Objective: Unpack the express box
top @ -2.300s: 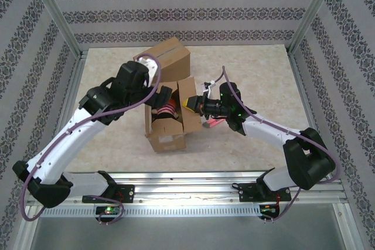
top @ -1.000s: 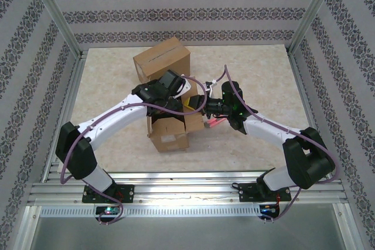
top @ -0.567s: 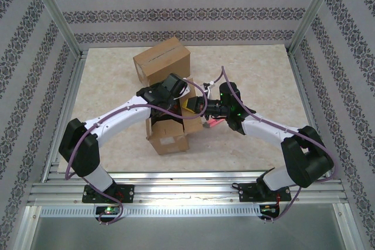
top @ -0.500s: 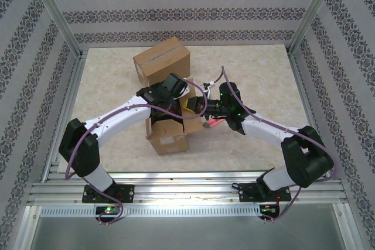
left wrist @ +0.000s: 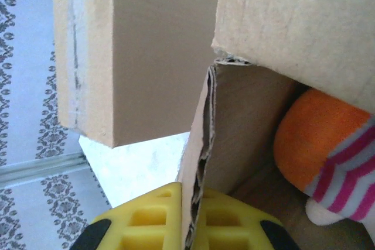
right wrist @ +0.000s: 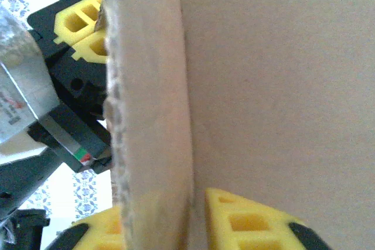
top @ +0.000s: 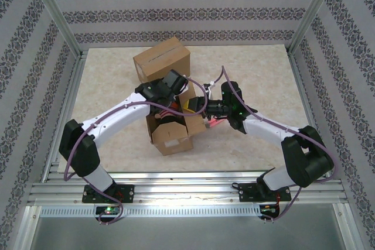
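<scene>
Box [top: 174,139] open mid-table, plush toy [left wrist: 319,144] still inside, nothing yet unpacked: left gripper [left wrist: 188,206] clamped shut on a flap [left wrist: 196,139]; right gripper [right wrist: 176,221] straddles a second flap [right wrist: 152,115], though whether it actually grips is unclear.

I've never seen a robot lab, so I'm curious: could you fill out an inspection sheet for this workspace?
Surface: beige stone-patterned tabletop.
Job's things: open brown cardboard box, centre; orange plush toy with pink-and-white stripes inside.
Clutter: closed brown cardboard box behind it.
Claws: left claw shut on a box flap; right claw straddles a flap, grip unclear.
Cables: purple cables along both arms.
Surroundings: patterned wall panels, metal frame posts.
</scene>
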Controlling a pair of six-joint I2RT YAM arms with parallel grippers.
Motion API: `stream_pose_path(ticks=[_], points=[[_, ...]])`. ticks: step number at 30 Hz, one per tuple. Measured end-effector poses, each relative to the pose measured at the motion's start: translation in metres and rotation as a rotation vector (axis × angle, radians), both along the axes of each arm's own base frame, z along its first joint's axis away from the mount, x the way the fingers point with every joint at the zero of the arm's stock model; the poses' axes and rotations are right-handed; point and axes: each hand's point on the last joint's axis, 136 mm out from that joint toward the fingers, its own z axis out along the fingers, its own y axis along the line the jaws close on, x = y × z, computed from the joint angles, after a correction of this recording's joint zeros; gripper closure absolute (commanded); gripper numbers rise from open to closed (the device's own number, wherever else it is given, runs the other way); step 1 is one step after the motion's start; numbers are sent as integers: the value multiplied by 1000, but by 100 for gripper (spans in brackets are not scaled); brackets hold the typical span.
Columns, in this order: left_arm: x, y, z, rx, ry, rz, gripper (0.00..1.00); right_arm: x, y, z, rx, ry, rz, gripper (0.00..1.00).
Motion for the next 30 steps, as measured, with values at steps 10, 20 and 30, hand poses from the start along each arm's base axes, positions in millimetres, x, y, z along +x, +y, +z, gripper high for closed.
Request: stream_pose_path(ticks=[10,20,30], points=[[-4,2,18,-19,93,103,100,-15,-34,57,-159,-286,25,25],[-15,5,37,-81,155,171,100,-66,-83,108,-435,-680,-10,74],[-25,2,67,-187,174,227,100,-110,-61,104,-594,-948,157,100]])
